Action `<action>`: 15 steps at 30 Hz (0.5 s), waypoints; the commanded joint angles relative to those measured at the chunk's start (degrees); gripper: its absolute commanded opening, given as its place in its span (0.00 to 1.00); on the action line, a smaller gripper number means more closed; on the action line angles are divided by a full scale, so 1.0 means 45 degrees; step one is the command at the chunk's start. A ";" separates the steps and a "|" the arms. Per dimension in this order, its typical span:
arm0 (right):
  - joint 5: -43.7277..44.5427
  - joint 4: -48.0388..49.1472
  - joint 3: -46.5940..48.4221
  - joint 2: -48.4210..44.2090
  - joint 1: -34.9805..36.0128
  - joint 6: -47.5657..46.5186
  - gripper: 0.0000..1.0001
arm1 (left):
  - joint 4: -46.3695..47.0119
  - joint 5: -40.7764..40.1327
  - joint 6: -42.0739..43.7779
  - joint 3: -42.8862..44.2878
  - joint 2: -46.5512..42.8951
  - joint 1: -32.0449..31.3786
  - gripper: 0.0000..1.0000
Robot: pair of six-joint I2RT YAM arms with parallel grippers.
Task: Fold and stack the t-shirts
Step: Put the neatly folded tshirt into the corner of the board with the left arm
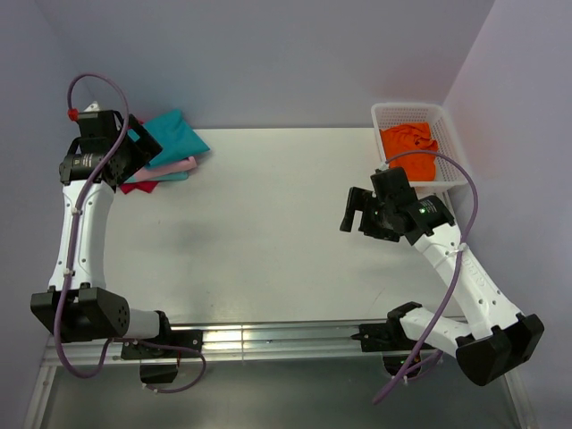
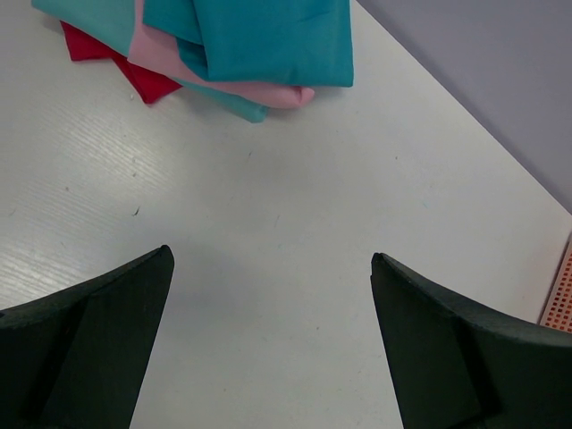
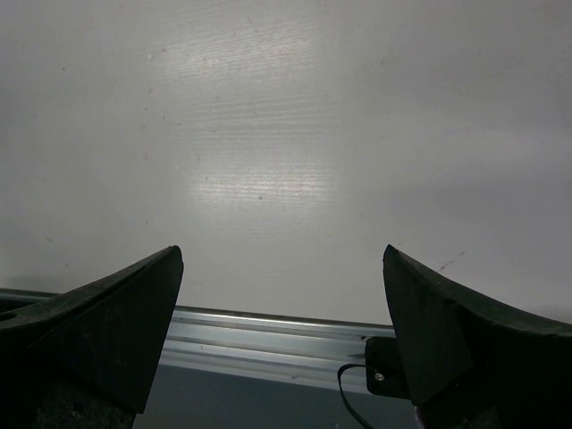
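Note:
A stack of folded t-shirts lies at the table's far left, with the teal shirt (image 1: 176,134) on top, then pink (image 1: 177,166), light aqua (image 1: 165,177) and red (image 1: 138,188). In the left wrist view the teal shirt (image 2: 268,40), the pink shirt (image 2: 259,91), the light aqua shirt (image 2: 89,13) and the red shirt (image 2: 134,76) lie ahead of the fingers. My left gripper (image 1: 136,156) (image 2: 271,259) is open and empty, above the stack's near-left edge. The orange shirt (image 1: 409,147) lies crumpled in the basket. My right gripper (image 1: 347,213) (image 3: 283,255) is open and empty over bare table.
The white mesh basket (image 1: 451,143) stands at the far right corner; its edge shows in the left wrist view (image 2: 559,299). A metal rail (image 1: 268,340) (image 3: 268,335) runs along the table's near edge. Grey walls close the back and sides.

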 commanded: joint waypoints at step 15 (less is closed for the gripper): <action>0.0608 -0.0353 0.0449 -0.0560 0.0082 -0.0660 1.00 | -0.0054 -0.1577 0.0716 -0.0147 -0.1018 -0.0633 0.99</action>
